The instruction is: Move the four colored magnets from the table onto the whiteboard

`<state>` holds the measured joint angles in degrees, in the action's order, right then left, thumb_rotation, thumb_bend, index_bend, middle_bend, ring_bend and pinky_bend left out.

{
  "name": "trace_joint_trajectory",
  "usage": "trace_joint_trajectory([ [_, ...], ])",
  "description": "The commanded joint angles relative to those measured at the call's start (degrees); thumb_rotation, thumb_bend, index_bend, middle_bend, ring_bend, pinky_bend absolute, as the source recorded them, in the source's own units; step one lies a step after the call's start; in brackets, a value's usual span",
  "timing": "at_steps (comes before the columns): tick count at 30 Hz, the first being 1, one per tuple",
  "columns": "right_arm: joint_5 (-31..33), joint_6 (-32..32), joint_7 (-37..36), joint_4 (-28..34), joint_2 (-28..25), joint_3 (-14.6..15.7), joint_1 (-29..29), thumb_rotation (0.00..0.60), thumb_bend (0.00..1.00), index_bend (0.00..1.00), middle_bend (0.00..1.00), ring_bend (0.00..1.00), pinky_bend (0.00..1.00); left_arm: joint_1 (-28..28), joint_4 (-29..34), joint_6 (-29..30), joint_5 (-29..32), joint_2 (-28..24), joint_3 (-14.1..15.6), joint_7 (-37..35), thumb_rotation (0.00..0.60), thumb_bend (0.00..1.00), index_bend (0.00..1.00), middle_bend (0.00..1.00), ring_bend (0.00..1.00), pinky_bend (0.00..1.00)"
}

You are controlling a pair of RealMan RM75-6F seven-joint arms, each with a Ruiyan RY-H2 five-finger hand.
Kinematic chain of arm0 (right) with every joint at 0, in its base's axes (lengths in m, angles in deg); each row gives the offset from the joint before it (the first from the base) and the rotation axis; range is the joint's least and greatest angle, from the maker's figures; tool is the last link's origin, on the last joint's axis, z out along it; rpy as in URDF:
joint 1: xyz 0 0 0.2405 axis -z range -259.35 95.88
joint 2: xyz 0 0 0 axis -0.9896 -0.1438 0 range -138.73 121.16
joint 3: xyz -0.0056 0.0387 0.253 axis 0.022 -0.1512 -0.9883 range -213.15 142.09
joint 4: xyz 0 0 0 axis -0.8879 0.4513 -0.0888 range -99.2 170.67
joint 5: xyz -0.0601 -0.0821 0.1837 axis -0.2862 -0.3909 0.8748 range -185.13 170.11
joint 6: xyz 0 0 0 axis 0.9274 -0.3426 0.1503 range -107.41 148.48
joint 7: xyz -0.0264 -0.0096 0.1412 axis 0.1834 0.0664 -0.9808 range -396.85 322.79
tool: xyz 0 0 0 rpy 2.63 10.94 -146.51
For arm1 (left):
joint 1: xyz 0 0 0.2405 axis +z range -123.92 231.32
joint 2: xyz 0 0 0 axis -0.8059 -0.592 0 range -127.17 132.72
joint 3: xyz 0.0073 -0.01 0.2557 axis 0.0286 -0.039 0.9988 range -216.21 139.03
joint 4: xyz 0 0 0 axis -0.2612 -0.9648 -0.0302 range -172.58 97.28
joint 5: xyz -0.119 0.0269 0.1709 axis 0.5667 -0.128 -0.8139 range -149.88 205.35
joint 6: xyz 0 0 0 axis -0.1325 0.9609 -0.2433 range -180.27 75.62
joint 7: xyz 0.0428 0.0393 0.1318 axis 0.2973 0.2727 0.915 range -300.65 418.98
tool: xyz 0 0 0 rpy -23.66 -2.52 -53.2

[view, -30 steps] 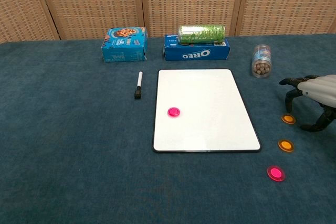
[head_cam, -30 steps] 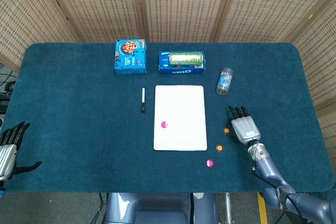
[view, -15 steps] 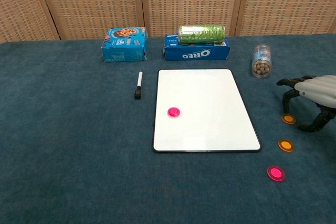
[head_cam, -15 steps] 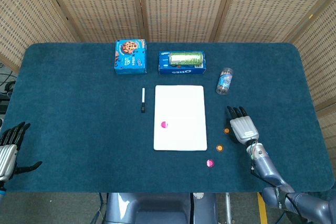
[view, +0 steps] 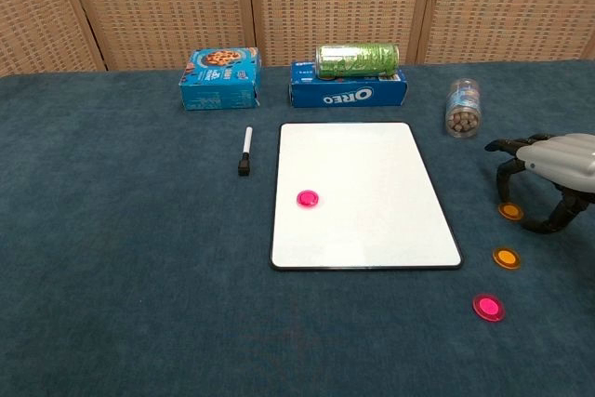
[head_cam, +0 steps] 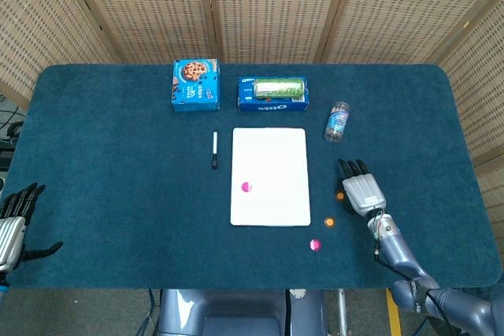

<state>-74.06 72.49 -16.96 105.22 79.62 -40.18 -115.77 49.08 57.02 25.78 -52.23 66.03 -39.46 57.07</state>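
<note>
At frame centre, one round pink magnet [view: 308,198] sits on the white rectangular whiteboard [view: 363,165]; three remain on the desk at lower right, where the right hand [view: 548,166] rests empty, fingers spread.

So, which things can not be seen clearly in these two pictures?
- Silver right hand: the chest view's right edge cuts it off, so its wrist is hidden.
- Contact between its dark fingertips and the nearest round orange magnet: too small to settle in either view.
- Dark left hand: cut by the head view's left edge, absent from the chest view.
- Small clear jar: its contents blur in the head view.
</note>
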Motion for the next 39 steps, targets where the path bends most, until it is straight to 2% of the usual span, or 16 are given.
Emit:
trace_joint_trajectory([
  [1, 0.0, 0.0, 0.0, 0.0, 0.1, -0.1, 0.0, 0.6, 0.35, 0.4, 0.0, 0.0, 0.01, 0.0, 0.0, 0.0, 0.0, 0.0, 0.0, 0.0, 0.6, 0.0, 0.0, 0.0, 0.0, 0.0],
  [7, 0.0, -0.2, 0.3, -0.6, 0.5, -0.2, -0.2, 0.6, 0.35, 0.4, 0.0, 0.0, 0.01, 0.0, 0.0, -0.1, 0.0, 0.0, 0.0, 0.0, 0.6, 0.0, 0.0, 0.0, 0.0, 0.0],
  [15, -0.8, -0.3, -0.7, -1.6, 1.3, 0.0, 0.1, 0.6, 0.36, 0.5, 0.0, 0.0, 0.01, -0.2, -0.1, -0.4, 0.2, 0.1, 0.0, 0.1, 0.6, 0.0, 0.0, 0.0, 0.0, 0.0],
  [24, -1.9, 0.6, -1.8, -0.5, 0.5, -0.8, 0.0, 0.6, 0.36, 0.5, 0.0, 0.0, 0.01, -0.2, 0.0, -0.4, 0.2, 0.0, 0.0, 0.1, 0.6, 0.0, 0.0, 0.0, 0.0, 0.0],
  [29, -0.5, -0.1, -1.2, 4.4, -1.9, -4.1, -2.3, 0.6, 0.36, 0.5, 0.0, 0.0, 0.01, -0.2, 0.0, -0.4, 0.2, 0.0, 0.0, 0.1, 0.6, 0.0, 0.0, 0.0, 0.0, 0.0],
  [33, 2.4, -1.3, 2.1, 9.3, -3.6, -7.5, -5.5, 0.6, 0.36, 0.5, 0.0, 0.0, 0.01, -0.3, 0.0, -0.4, 0.2, 0.1, 0.0, 0.2, 0.6, 0.0, 0.0, 0.0, 0.0, 0.0],
  [36, 7.8, -2.8, 6.3, 12.2, -3.4, -11.1, -9.4, 0.6, 0.36, 0.5, 0.0, 0.0, 0.01, -0.3, 0.0, -0.5, 0.3, 0.0, -0.1, 0.1, 0.6, 0.0, 0.0, 0.0, 0.0, 0.0],
  [39, 13.3, -3.5, 10.2, 13.2, -2.4, -13.2, -12.6, 0.6, 0.36, 0.5, 0.0, 0.0, 0.01, -0.3, 0.0, -0.6, 0.5, -0.1, -0.2, -0.3, 0.6, 0.0, 0.0, 0.0, 0.0, 0.0],
])
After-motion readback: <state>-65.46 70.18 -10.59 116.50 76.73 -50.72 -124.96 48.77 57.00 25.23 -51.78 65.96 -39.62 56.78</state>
